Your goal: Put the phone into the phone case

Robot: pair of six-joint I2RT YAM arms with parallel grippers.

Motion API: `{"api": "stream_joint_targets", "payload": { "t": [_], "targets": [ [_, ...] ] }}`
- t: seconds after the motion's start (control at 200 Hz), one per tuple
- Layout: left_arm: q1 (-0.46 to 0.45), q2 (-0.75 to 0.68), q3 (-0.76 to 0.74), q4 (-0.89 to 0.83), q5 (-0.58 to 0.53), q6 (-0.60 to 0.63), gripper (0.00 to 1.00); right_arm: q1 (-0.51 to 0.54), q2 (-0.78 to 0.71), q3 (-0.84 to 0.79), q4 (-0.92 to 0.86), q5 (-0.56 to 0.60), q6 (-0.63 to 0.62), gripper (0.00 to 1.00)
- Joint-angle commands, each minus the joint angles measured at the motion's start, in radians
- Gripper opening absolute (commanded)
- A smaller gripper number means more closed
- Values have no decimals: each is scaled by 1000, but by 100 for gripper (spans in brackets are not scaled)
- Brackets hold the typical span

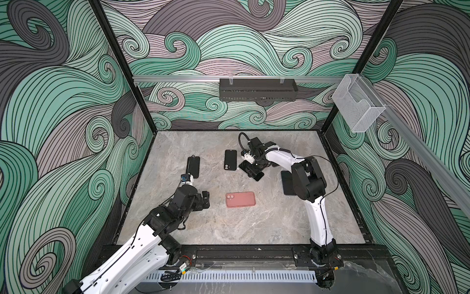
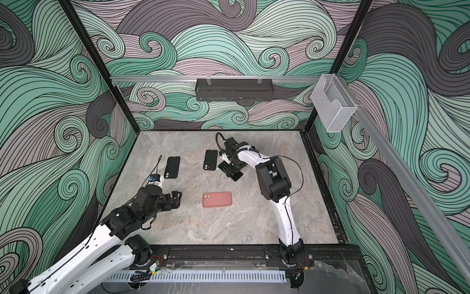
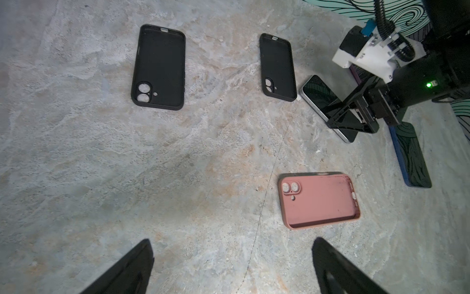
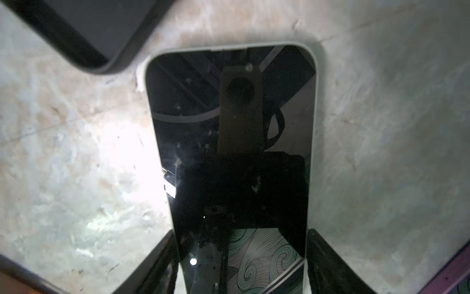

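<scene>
Stone, grey and veined like marble, forms the matt table (image 1: 254, 224), and on it the pink case (image 1: 240, 199) lies flat, hollow side up – a soft-looking tray with rounded corners and a twin-lens cutout at one end. Beyond the pink case and slightly to its right lies the phone (image 4: 229, 127), a thin slab with a pale rim and a glossy black screen that mirrors the rig above. The right claw (image 4: 241, 264) straddles it, its dark fingers (image 4: 328, 264) pressed against both long edges – grasping the phone, which rests flat on the table. Straight beyond the pink case, just beside the phone, is a black case (image 1: 230, 159), dull and grainy inside; a second black case (image 1: 193, 166) lies beyond and to the left. Right of the pink case a blue phone (image 3: 412, 157) shows a shiny face, half hidden by the right arm in the top left view and wholly in the top right one. Left of the pink case, apart from it, the left claw (image 1: 204, 199) hangs spread wide and empty.
</scene>
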Motion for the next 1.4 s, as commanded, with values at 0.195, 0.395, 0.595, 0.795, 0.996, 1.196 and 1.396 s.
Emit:
{"api": "stream_joint_targets", "payload": {
  "t": [0.195,0.395,0.595,0.795,0.996,1.196,1.396],
  "targets": [
    [118,163,65,171,287,61,99,26,-157,-132,112,-71,51,29],
    [161,288,139,218,412,81,99,48,-228,-206,179,-90,75,25],
    [200,387,199,262,516,92,98,86,-310,-293,256,-120,96,22],
    [253,473,259,291,643,80,94,137,-375,-351,315,-116,116,19],
    [294,565,315,281,771,75,82,193,-440,-381,374,-131,131,19],
    [328,649,371,274,879,54,71,227,-471,-391,428,-174,140,19],
    [342,667,380,282,894,47,66,252,-472,-382,424,-185,130,19]
  ]
}}
